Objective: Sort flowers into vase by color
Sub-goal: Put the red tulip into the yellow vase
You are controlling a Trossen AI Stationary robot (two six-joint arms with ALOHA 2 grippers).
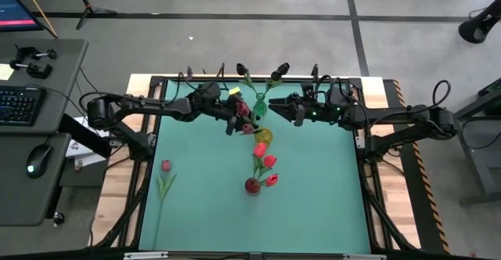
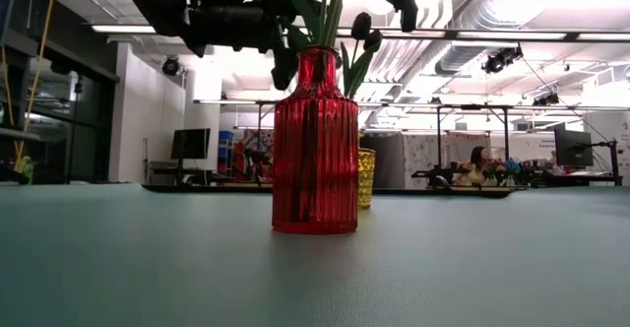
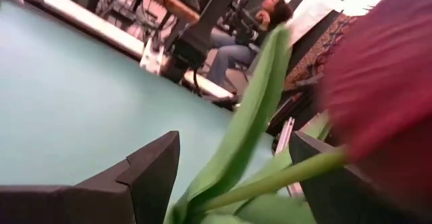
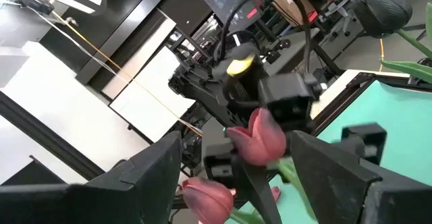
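You are partway through the sort. Take the red vase [image 1: 252, 185] near the middle of the table [image 1: 329, 205] as your landmark: it already holds 3 bright red tulips [image 1: 264, 160], as far as the high view lets you count. Just behind it, toward the far edge, stands a yellow vase [image 1: 263, 136]; whether it holds anything you cannot tell from here. The low view shows the red vase [image 2: 315, 145] in front with the yellow vase [image 2: 365, 177] just behind it.

Your left gripper [image 1: 235, 122] hovers behind the red vase, to the left of the yellow vase, and it is open around a dark pink tulip [image 1: 247, 128]. The left wrist view shows that tulip's green stem [image 3: 270, 183] running between the dark fingers [image 3: 145, 170]. Your right gripper [image 1: 283, 103] hangs further behind, to the right of the yellow vase, with its fingers spread and nothing in them.

Still to place, judging from the table: the pink tulip between the left fingers and 1 more pink tulip [image 1: 165, 166] lying well to the left of the red vase.
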